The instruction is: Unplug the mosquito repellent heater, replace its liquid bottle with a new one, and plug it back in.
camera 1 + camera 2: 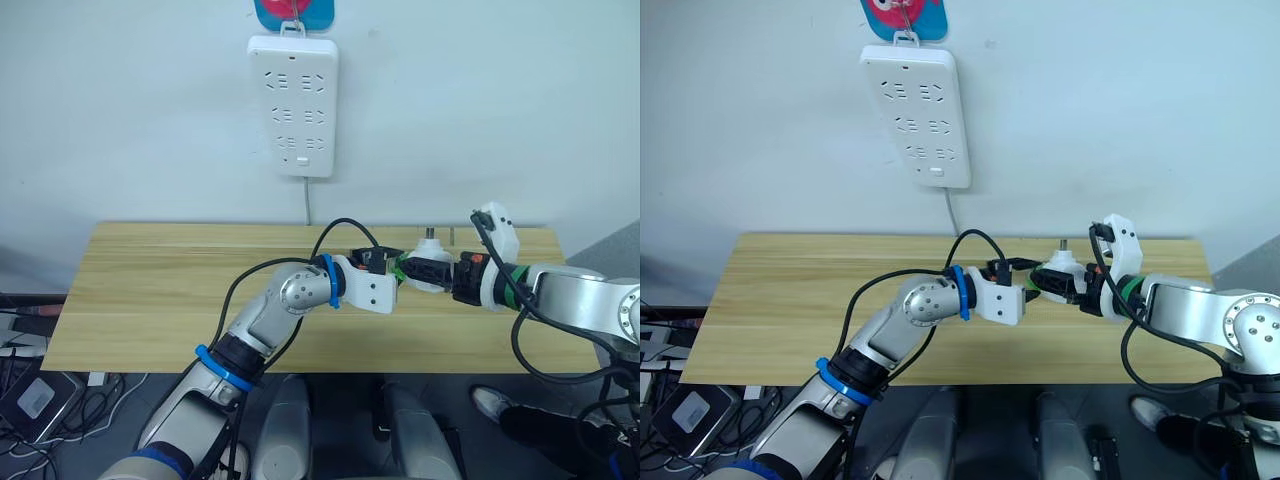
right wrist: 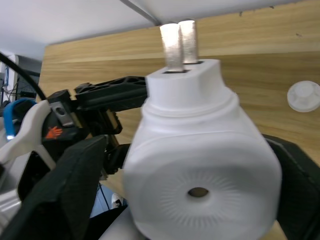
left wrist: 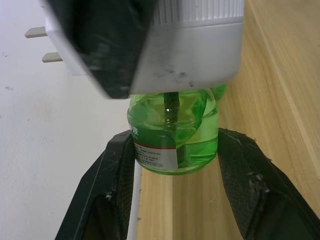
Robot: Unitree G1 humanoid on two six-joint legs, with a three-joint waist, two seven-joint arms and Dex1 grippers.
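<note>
Up close, our left gripper has its black fingers clamped on the small green translucent bottle, while our right gripper is open around the rounded white plastic heater just above the pale wooden table, prongs up.

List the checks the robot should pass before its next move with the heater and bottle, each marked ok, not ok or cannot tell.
1. Mosquito repellent heater is unplugged, prongs bare: ok.
2. Right hand is clamped on the heater: not ok.
3. Left hand grips the green bottle from both sides: ok.
4. Bottle fully seated in the heater: cannot tell.
5. Power strip on the wall has free sockets: ok.
6. Loose white cap lies on the table, apart from both hands: ok.
</note>
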